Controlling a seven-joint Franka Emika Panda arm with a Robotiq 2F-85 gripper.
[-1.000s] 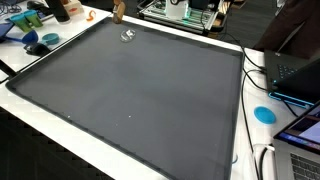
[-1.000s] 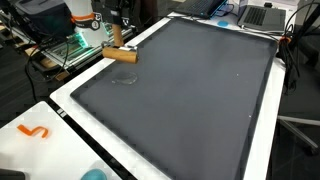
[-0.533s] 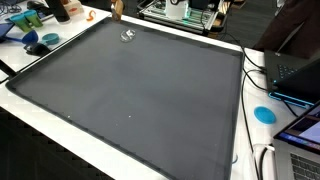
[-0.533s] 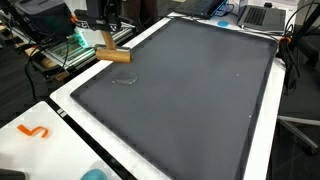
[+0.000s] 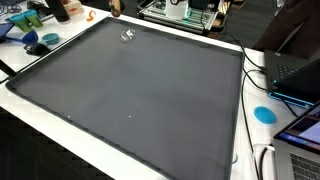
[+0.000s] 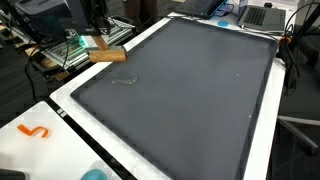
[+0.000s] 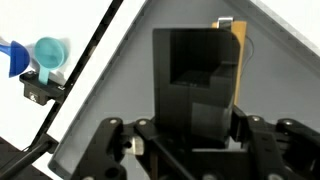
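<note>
One oblong orange-brown cylinder (image 6: 108, 54), round-sided and slightly tilted, is pinched in the pincer (image 6: 98, 44) and hangs just beneath it, clear of the surface. Below the pincer a dark grey mat (image 6: 190, 90) covers the white tabletop (image 6: 68, 98). A small pale scrap (image 6: 125, 79) lies near.
</note>
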